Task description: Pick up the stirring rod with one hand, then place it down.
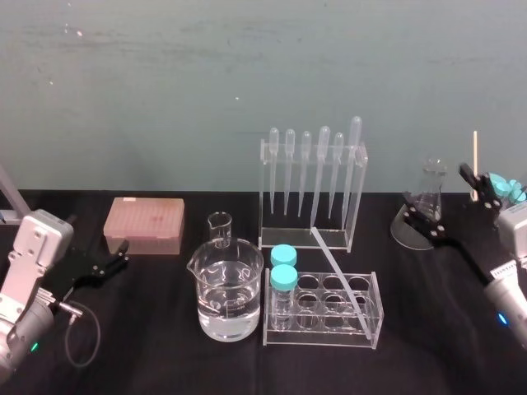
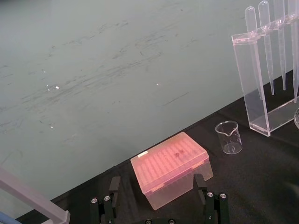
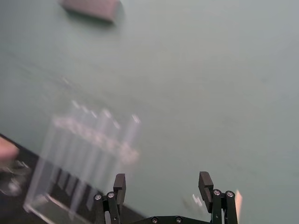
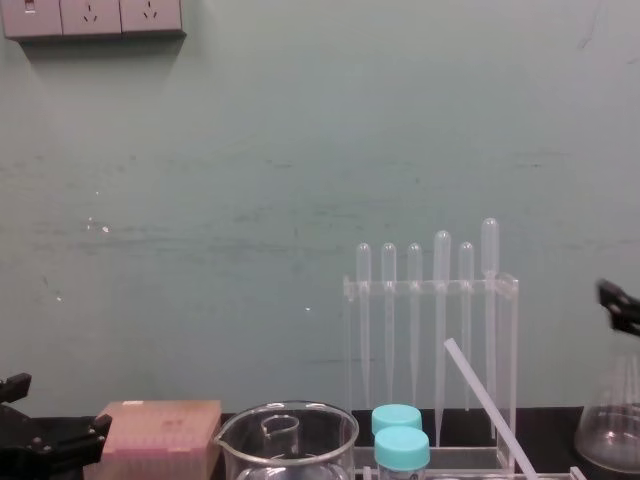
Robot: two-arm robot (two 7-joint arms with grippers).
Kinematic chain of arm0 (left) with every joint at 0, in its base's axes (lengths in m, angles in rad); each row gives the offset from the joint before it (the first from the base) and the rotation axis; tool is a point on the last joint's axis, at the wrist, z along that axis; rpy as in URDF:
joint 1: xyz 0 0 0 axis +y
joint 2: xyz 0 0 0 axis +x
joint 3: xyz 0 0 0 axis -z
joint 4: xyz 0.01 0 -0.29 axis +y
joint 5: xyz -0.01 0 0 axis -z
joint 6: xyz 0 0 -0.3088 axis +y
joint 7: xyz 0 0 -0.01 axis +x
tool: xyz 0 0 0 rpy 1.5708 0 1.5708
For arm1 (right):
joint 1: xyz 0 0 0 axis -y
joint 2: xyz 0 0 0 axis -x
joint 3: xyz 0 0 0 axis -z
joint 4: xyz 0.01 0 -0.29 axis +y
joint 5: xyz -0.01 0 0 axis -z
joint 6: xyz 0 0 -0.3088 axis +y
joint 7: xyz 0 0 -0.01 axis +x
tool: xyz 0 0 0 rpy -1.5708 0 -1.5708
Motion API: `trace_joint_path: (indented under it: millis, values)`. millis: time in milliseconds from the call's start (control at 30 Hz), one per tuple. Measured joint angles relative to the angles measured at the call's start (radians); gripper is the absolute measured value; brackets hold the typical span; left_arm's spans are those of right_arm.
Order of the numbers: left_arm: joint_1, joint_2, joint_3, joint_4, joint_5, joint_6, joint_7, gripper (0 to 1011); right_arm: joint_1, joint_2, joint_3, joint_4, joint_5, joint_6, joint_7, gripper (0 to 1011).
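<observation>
The stirring rod is a thin translucent-white stick lying slanted across the clear test tube rack, one end near the foot of the pipette rack. The chest view shows the stirring rod tilted upward. My right gripper hovers open and empty at the right, beside the flask and well away from the rod. In the right wrist view the right gripper has spread fingers facing the wall. My left gripper rests open at the far left by the pink box. The left gripper holds nothing.
A large beaker of water and a small beaker stand left of the test tube rack, which holds two blue-capped tubes. A pink tip box is at back left. A conical flask and a wooden stick are at back right.
</observation>
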Motion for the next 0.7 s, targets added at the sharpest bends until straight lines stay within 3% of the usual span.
trace_joint_path:
  millis: [67,167,300,400,500,700]
  values:
    - [0.000,0.000,0.000,0.000,0.000,0.000,0.000,1000,0.010,-0.003,-0.006,-0.003,0.006,-0.026,0.032,1003]
    - [0.000,0.000,0.000,0.000,0.000,0.000,0.000,1000,0.034,-0.008,-0.025,-0.005,0.066,-0.055,0.136,1003]
    - [0.000,0.000,0.000,0.000,0.000,0.000,0.000,1000,0.063,-0.012,-0.064,-0.005,0.182,-0.052,0.319,1003]
    - [0.000,0.000,0.000,0.000,0.000,0.000,0.000,1000,0.072,-0.014,-0.086,-0.006,0.219,-0.047,0.401,1003]
    - [0.000,0.000,0.000,0.000,0.000,0.000,0.000,1000,0.077,-0.015,-0.101,-0.009,0.246,-0.035,0.464,1003]
    - [0.000,0.000,0.000,0.000,0.000,0.000,0.000,1000,0.079,-0.022,-0.099,-0.005,0.296,0.035,0.508,1003]
